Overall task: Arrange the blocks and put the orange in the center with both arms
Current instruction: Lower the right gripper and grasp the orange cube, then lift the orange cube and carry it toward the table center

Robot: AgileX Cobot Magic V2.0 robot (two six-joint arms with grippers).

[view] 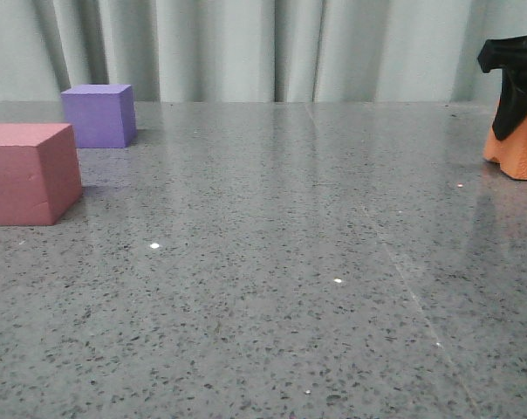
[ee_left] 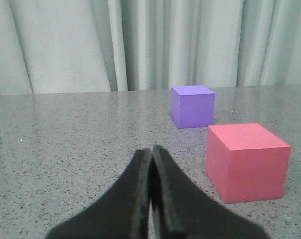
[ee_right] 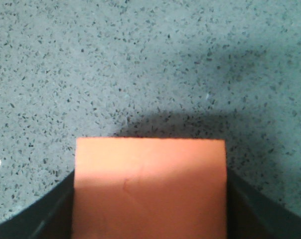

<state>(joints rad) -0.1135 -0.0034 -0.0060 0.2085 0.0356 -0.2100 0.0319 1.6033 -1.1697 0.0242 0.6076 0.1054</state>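
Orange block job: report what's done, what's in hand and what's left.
Done: pink block and purple block sit at the table's left, a gap between them. In hand: the right gripper is clamped on the orange block at the far right. Left: carry it to that gap. The left gripper is shut, empty.

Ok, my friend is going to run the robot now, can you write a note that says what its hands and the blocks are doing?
Left gripper: shut, empty, low over the table, pointing toward the two cubes.
Right gripper: shut on the orange cube, at the far right of the front view; the cube looks tilted, maybe just lifted.
Pink-red cube sits front left, purple cube behind it, a small gap between them.
Done: orange cube gripped.
Left: carry it across to the middle between the pink-red and purple cubes; that gap looks too narrow, so they probably need spreading first.
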